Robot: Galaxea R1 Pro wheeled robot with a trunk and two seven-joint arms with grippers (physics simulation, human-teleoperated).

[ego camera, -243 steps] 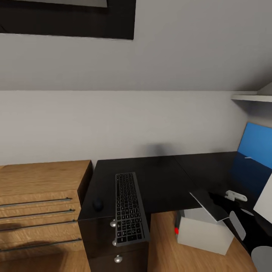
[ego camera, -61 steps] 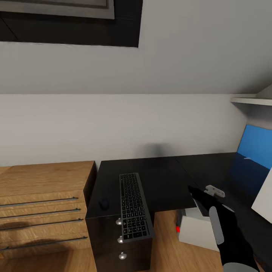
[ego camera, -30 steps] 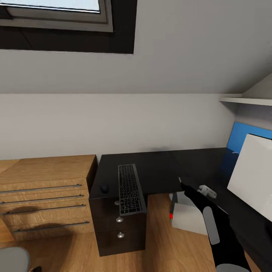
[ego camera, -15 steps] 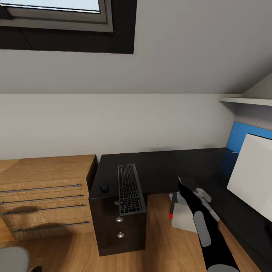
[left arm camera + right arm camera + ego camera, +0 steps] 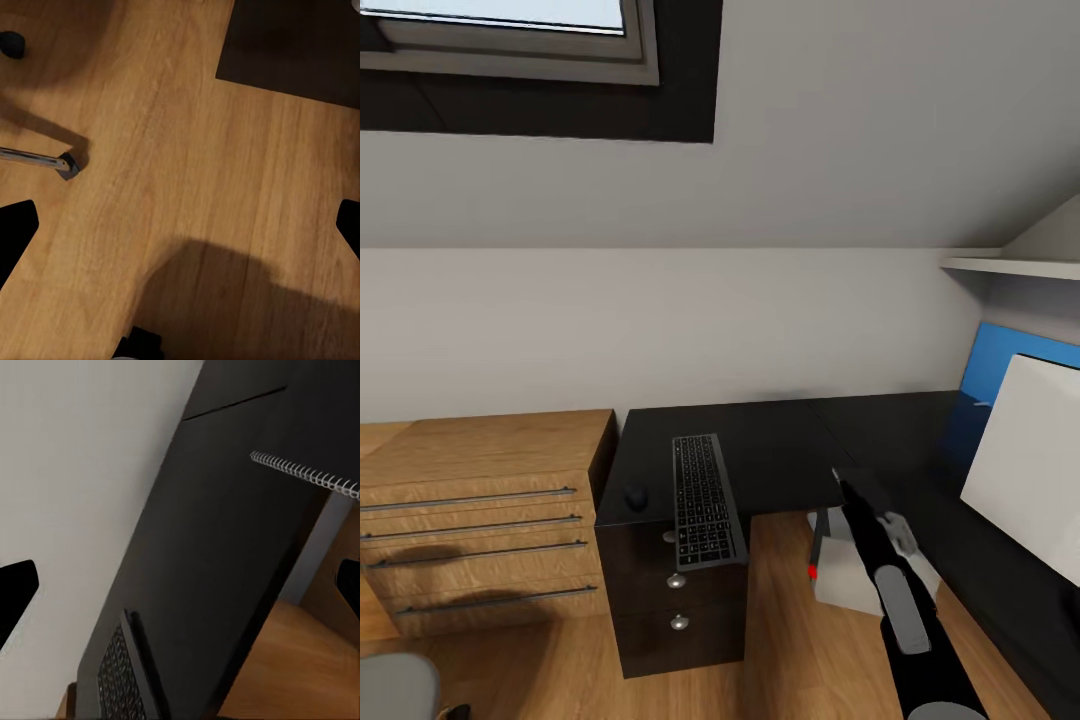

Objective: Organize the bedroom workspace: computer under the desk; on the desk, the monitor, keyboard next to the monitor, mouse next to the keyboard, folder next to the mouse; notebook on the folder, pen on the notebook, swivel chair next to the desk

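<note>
Item 1, right gripper (image 5: 180, 585): jaws spread wide with nothing between them, reaching towards the inner corner of the desk (image 5: 780, 450).

Item 2, left gripper (image 5: 180, 232): jaws likewise apart and empty, hanging over the plank floor (image 5: 195, 150) near a metal leg of the swivel chair (image 5: 45, 159).

Item 3, notebook (image 5: 300, 471): we see a pale spiral-wire binding along a dark cover, near the desk's inner edge. We cannot tell whether it lies flat on the desk.

Item 4, keyboard (image 5: 705, 500): long, slim and black. It lies on the desk with its near end overhanging the front edge, the mouse (image 5: 636, 496) just beside it.

Item 5, computer (image 5: 850, 575): pale tower on the floor in the desk's angle, under the right arm.

Hazards, in our judgement: a sideways sweep of the right arm could strike the desk edge or the computer. A careless pass could push the notebook off the edge or tip the overhanging keyboard.
</note>
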